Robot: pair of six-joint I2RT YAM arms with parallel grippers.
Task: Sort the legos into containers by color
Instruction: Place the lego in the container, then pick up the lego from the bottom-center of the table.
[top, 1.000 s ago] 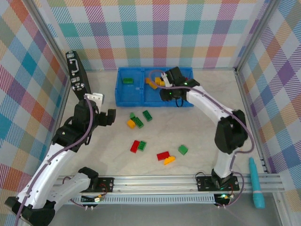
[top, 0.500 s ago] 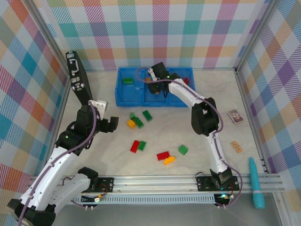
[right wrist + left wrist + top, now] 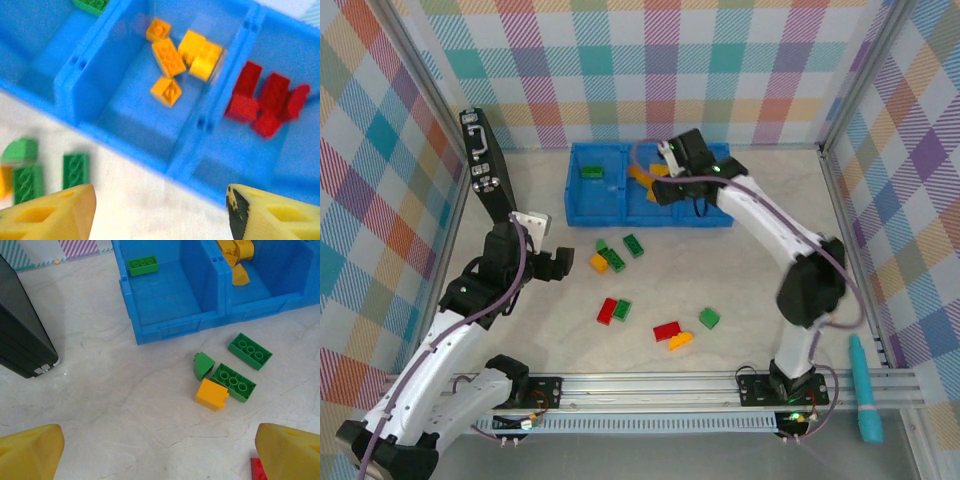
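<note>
Blue containers (image 3: 600,200): right arm (image 3: 770,215) stretched over middle bin (image 3: 125,120), jaws apart; left arm (image 3: 470,300) bent, jaws wide.

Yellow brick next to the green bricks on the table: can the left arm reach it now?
Probably yes. The left gripper is open just short of the yellow brick, with bare table between; green bricks crowd its far side.

I can read no text, number or brand from here. The tall black case with silver fittings (image 3: 478,150) has pale marks on its face (too small for me to make out). The bright blue plastic three-bin tray (image 3: 170,330) and the studded plastic bricks (image 3: 233,382) show plain surfaces.
</note>
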